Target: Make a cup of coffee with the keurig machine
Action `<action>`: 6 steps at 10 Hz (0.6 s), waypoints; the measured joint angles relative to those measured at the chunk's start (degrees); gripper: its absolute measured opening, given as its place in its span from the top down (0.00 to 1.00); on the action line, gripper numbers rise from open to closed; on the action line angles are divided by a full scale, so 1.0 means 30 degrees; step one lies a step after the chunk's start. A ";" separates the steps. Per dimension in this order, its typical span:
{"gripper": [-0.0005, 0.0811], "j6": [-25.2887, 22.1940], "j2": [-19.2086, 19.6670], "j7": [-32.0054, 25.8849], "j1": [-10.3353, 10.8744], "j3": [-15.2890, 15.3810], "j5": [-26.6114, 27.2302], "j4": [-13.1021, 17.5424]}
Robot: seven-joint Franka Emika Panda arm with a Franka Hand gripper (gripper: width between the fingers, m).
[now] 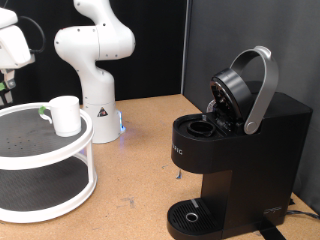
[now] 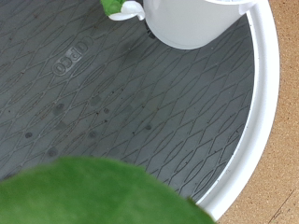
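Black curtains back a brown surface [image 1: 140, 140]. Keurig [image 1: 235, 150] stands lid-up, right of a white two-tier stand [image 1: 60, 165]. Cup [image 1: 66, 115] sits on the stand's top tier. Claw [image 1: 8, 60] hovers above the stand's left edge; whether it's apart or together, I cannot tell.

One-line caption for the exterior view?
Keurig machine lid raised; cup on white tiered tray; pincer at frame edge.
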 joint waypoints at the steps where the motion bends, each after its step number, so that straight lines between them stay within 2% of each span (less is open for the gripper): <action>1: 0.39 0.0343 -0.0006 0.0260 0.0000 -0.0044 0.0626 -0.0082; 3: 0.39 0.1786 -0.0199 0.0849 0.0125 -0.0197 0.3891 -0.0310; 5: 0.39 0.1884 -0.0442 0.1799 0.0429 -0.0140 0.6932 -0.0210; 6: 0.39 0.2062 -0.0488 0.2537 0.0559 0.0089 0.7686 -0.0151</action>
